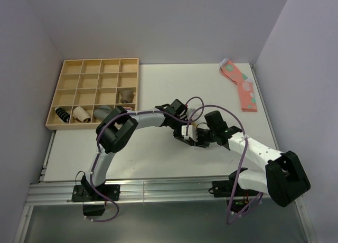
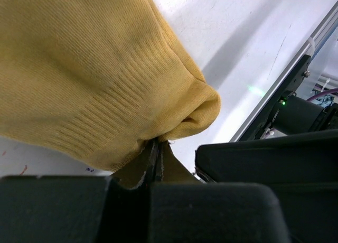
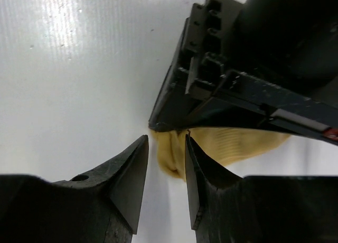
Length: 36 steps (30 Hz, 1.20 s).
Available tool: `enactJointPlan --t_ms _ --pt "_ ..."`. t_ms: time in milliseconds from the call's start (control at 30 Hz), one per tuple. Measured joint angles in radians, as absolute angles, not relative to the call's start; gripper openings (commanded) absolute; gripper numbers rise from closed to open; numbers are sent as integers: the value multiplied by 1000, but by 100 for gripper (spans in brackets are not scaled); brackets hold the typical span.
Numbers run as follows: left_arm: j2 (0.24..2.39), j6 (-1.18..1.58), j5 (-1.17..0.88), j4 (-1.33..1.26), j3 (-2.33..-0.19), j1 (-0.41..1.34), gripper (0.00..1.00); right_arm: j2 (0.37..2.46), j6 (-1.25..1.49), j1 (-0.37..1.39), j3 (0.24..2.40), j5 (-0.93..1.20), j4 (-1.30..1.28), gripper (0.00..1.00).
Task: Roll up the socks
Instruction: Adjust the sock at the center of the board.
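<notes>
A wooden compartment tray (image 1: 100, 60) sat at the counter's (image 1: 174, 84) far left, holding rolled socks (image 1: 82, 113) in its near rows; pink spotted socks (image 1: 243, 87) lay flat far right.

No text, label, brand, number or sign is legible to us in any of the three views. Nearest candidates, left wrist view: a short red stroke (image 2: 22, 170) and a few blue specks (image 2: 90, 170) on the white table (image 2: 237, 21), low and to the left of the left gripper (image 2: 157, 148). Both are too small and faint for us to make out as characters.
</notes>
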<state>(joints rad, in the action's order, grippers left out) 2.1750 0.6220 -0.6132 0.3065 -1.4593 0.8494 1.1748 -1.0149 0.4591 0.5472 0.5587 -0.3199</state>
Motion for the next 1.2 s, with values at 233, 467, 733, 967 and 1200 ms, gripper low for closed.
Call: enactJointPlan --t_ms 233,467,733,967,1200 --pt "2175 622 -613 308 -1459 849 1 1174 -1057 460 547 526 -288 44" --pt "2176 622 -613 311 -1462 849 0 1190 -1118 460 547 488 -290 48" --pt "2183 622 -617 326 -1475 848 0 1194 -1151 460 527 463 -281 48" --pt "2185 622 -619 328 -1477 847 0 1222 -1165 460 523 459 -281 49" --pt "2185 621 -620 328 -1477 847 0 1248 -1169 461 523 455 -289 49"
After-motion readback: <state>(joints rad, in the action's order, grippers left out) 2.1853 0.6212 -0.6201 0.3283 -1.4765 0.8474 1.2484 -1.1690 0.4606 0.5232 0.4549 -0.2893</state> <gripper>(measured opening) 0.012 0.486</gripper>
